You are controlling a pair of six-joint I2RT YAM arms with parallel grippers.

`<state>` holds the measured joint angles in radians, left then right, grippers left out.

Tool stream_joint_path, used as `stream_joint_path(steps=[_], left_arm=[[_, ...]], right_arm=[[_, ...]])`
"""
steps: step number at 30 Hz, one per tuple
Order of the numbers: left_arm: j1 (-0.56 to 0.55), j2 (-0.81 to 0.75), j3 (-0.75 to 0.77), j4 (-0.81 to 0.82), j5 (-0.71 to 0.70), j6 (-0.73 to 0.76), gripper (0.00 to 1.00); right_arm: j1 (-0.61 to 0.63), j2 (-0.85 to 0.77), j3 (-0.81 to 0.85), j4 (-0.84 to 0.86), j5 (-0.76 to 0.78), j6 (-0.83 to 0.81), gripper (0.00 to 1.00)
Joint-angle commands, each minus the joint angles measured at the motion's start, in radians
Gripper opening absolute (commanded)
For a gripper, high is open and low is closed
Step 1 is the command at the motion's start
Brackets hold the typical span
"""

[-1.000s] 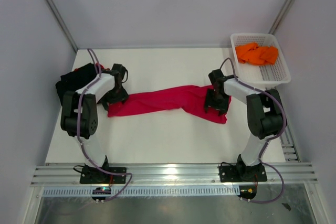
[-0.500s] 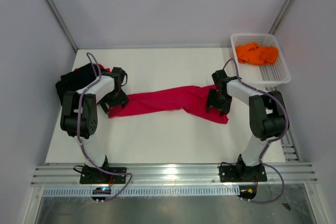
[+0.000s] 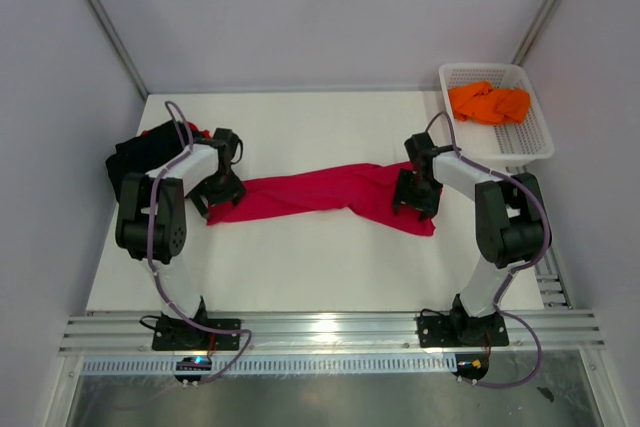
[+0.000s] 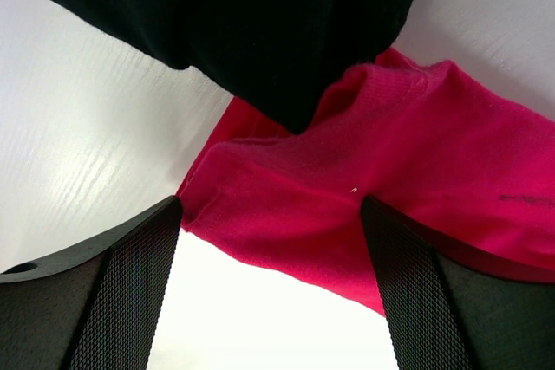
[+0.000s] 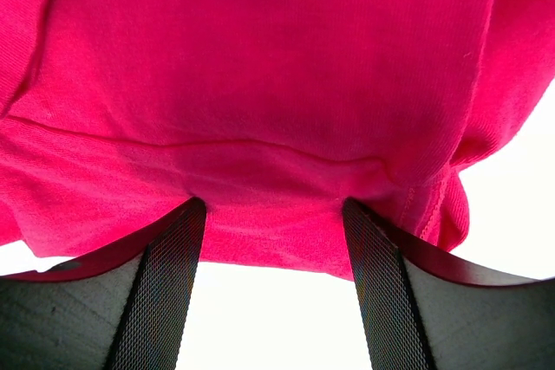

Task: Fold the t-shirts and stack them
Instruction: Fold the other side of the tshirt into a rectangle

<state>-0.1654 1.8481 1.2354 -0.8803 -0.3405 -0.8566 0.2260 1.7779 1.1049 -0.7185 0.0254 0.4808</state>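
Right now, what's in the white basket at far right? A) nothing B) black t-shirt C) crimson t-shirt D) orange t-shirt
D: the orange t-shirt lies bunched in the white mesh basket, while the crimson t-shirt lies stretched out on the table.

Left arm (image 3: 190, 162) partly hides the black t-shirt (image 3: 122, 162).

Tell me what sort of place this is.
Probably a robotics lab test cell: a white table boxed in by plain grey walls, with a left arm and right arm bolted to an aluminium rail at its near edge.
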Motion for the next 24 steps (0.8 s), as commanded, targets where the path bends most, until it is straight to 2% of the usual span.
stream_joint_path(steps=[1,10,15,24], left_arm=[[0.013,0.019,-0.014,-0.026,-0.032,-0.010,0.87],[0.044,-0.020,0.006,-0.109,-0.104,-0.005,0.87],[0.052,-0.036,0.009,-0.123,-0.117,0.001,0.87],[0.104,-0.072,0.006,-0.137,-0.129,0.030,0.87]], right_arm=[[-0.022,0.052,-0.045,0.021,0.005,-0.007,0.69],[-0.040,0.063,-0.046,-0.015,-0.010,-0.016,0.69],[-0.054,0.063,-0.050,-0.025,-0.054,-0.021,0.69],[-0.102,0.049,-0.050,-0.062,-0.032,-0.037,0.68]])
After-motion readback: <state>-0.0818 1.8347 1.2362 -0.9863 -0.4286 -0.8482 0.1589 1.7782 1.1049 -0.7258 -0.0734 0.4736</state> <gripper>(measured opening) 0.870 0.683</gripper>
